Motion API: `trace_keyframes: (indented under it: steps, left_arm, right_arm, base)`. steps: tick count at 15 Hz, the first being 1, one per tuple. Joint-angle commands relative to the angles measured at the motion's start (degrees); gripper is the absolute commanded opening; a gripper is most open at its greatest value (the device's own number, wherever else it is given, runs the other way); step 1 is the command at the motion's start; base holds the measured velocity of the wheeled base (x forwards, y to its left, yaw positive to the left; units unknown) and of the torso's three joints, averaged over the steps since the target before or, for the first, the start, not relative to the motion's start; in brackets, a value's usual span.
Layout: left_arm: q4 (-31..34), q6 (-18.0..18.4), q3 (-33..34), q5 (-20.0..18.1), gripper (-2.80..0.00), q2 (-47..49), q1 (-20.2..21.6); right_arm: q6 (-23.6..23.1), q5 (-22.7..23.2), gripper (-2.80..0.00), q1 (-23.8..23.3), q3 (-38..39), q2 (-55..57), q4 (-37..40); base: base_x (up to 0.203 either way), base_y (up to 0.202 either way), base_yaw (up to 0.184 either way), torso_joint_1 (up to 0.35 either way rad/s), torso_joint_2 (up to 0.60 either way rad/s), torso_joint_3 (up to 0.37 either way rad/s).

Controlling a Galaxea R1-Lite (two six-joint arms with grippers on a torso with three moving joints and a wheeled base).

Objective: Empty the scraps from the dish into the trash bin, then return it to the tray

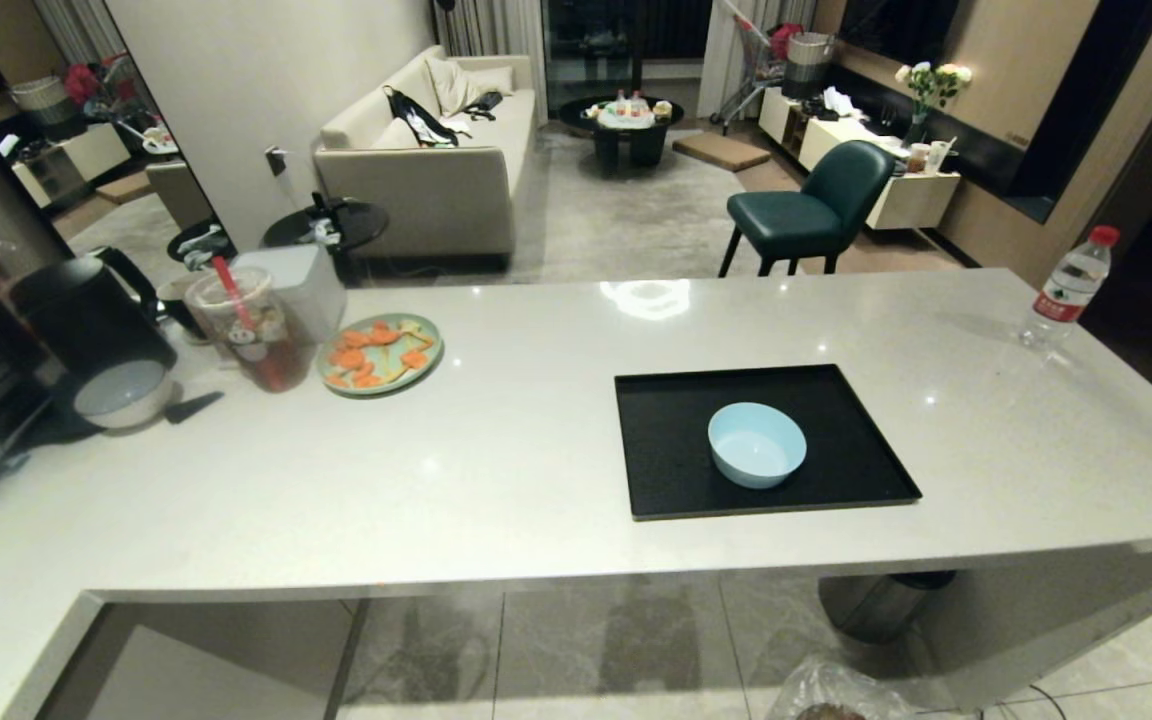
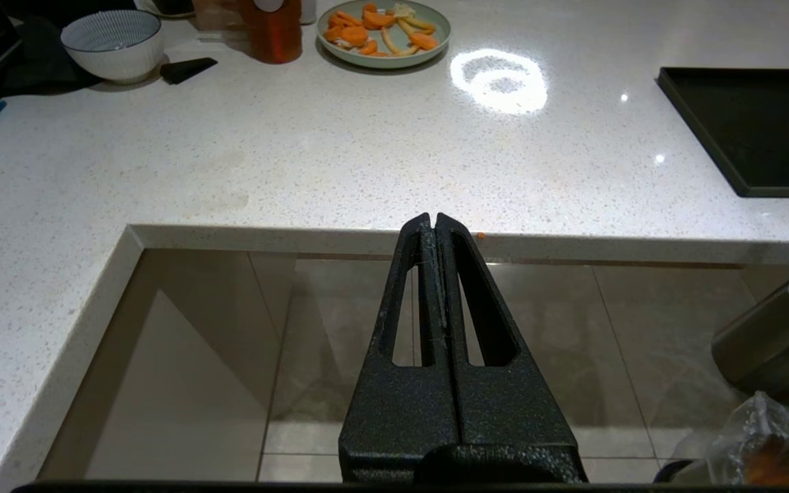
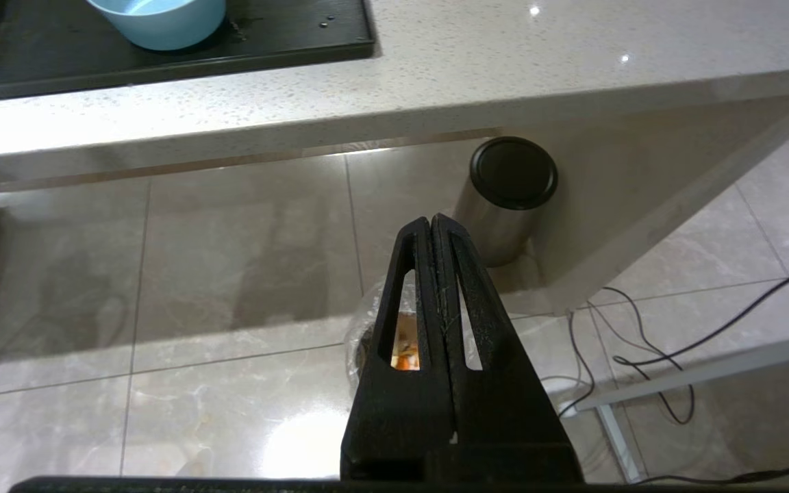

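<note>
- dish (image 1: 756, 444) sits upright on the tray (image 1: 656, 470), toward the tray's middle; inside looks bare in the head view, no scraps showing; I judge the dumping done and the dish put back
- tray lies flat on the counter (image 1: 536, 480), near the counter's front edge; dish well inside the tray rim, not touching it
- trash bin (image 3: 367, 329) stands on the floor below the counter's front edge, just beside the steel cylinder with black lid (image 3: 512, 174); its crinkly liner shows in all three views; orange bits (image 3: 403, 359) visible inside it through my right gripper's finger slot, so scraps look to be in the bin
- what is left, as I judge: nothing with the dish; only parking the arms, if that
- my right gripper (image 3: 433, 220): fingers pressed flat together, clenched on nothing; it hangs in the air over the trash bin, below counter level, touching neither bin nor counter
- my left gripper (image 2: 433, 219): likewise clamped tight and empty; it hangs just off the counter's front edge, well apart from the tray; idle
- neither arm shows in the head view
- away from the tray, at the counter's far left: pale-green plate (image 1: 380, 353) of carrot slices, white bowl (image 1: 122, 392); both untouched, not part of this job
</note>
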Motion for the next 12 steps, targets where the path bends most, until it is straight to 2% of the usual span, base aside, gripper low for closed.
trace_keyframes:
  steps: [1, 4, 6, 9, 12]
  left_arm:
    - [0.0, 0.0, 0.0, 0.0, -2.80, 0.0, 0.0]
    - [0.0, 0.0, 0.0, 0.0, -2.80, 0.1, 0.0]
    - [0.0, 0.0, 0.0, 0.0, -2.80, 0.0, 0.0]
    - [0.0, 0.0, 0.0, 0.0, -2.80, 0.0, 0.0]
    - [0.0, 0.0, 0.0, 0.0, -2.80, 0.1, 0.0]
  right_arm:
    - [0.0, 0.0, -2.80, -1.0, 0.0, 0.6, 0.0]
    - [0.4, 0.0, -2.80, 1.8, 0.0, -1.3, -0.1]
    - [0.3, 0.1, -2.80, 3.7, 0.0, -8.0, -0.1]
    - [0.4, 0.3, -2.80, 4.6, 0.0, -15.7, -0.1]
    - [0.5, 0.3, -2.80, 4.7, 0.0, -15.9, -0.1]
  base:
    - [0.000, 0.000, 0.000, 0.000, 0.00, 0.000]
    - [0.000, 0.000, 0.000, 0.000, 0.00, 0.000]
    - [0.000, 0.000, 0.000, 0.000, 0.00, 0.000]
    - [0.000, 0.000, 0.000, 0.000, 0.00, 0.000]
    - [0.000, 0.000, 0.000, 0.000, 0.00, 0.000]
